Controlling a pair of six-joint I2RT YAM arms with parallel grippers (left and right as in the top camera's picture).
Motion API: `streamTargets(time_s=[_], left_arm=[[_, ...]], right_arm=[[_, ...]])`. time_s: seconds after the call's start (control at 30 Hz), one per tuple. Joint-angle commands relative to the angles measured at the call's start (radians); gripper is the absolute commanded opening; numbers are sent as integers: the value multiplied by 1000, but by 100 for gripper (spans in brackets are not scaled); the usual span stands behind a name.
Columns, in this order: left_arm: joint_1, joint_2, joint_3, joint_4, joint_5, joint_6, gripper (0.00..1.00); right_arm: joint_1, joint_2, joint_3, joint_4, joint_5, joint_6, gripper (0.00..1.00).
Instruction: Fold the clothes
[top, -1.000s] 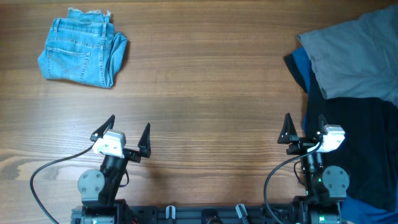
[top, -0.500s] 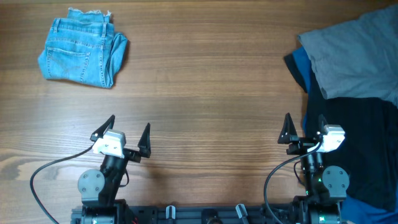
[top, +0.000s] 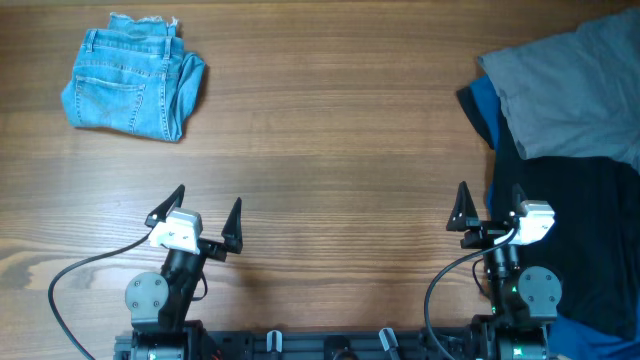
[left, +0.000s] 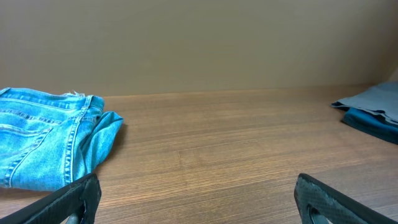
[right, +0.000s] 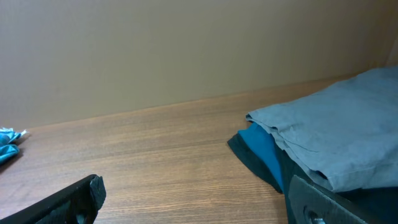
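The left gripper (top: 208, 200) hovers well above the near edge of the brown wood-grain worktop (top: 330, 150), its two black fingers spread wide with nothing between them. The right gripper (top: 490, 195) is likewise wide open and empty, just beside a heap of other garments: a grey cloth (top: 570, 90) lying over a bright blue one (top: 480, 105) and a black one (top: 570, 230).

The light blue faded denim jeans (top: 130, 78) lie at the far left corner of the worktop, well apart from both grippers, gathered into a compact bundle with a stitched back pocket facing up and a frayed edge along the far side. They look folded already, though how evenly the layers stack is hard to tell from above.

Denim of this kind is likely soft yet thick and fairly heavy, and it should hold a crease without slipping. A hold on the doubled right-hand edge or the waistband seam would probably catch all the layers; pinching the top layer alone could peel the bundle open.
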Motion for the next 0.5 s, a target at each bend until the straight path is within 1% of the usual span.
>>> streamTargets(time_s=[0.0, 0.47], left_arm=[[-5, -7, 0, -8, -6, -10, 100], [-5, -7, 0, -8, -6, -10, 100]], right_arm=[[-6, -8, -4, 5, -2, 7, 100], [-6, -8, -4, 5, -2, 7, 100]])
